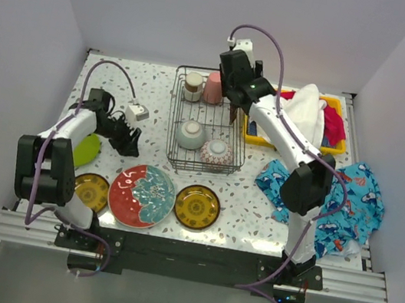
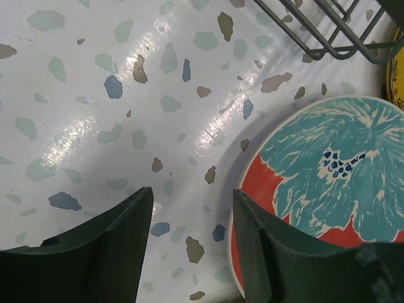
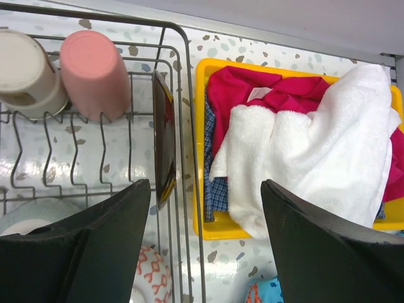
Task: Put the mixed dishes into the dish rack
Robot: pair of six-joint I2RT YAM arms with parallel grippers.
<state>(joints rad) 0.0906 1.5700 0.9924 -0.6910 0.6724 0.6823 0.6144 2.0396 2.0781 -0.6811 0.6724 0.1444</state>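
The dark wire dish rack (image 1: 201, 168) holds a cream cup (image 1: 192, 85), a pink cup (image 1: 213, 87), a pale green bowl (image 1: 190, 134) and a patterned bowl (image 1: 216, 151). A dark yellow-edged plate (image 3: 164, 145) stands on edge by the rack's right wall (image 3: 184, 113). My right gripper (image 1: 234, 112) hangs open and empty above that wall (image 3: 205, 189). My left gripper (image 1: 131, 140) is open and empty (image 2: 192, 192), low over the table beside the red teal-flowered plate (image 2: 328, 177). That red plate (image 1: 141, 195), two amber plates (image 1: 197, 207) (image 1: 91, 191) and a lime-green plate (image 1: 86, 150) lie on the table.
A yellow bin (image 1: 249, 134) with a white towel (image 1: 306, 114) and red cloth stands right of the rack; it also shows in the right wrist view (image 3: 201, 126). A blue fish-print cloth (image 1: 350, 199) lies at the right. White walls close in the table.
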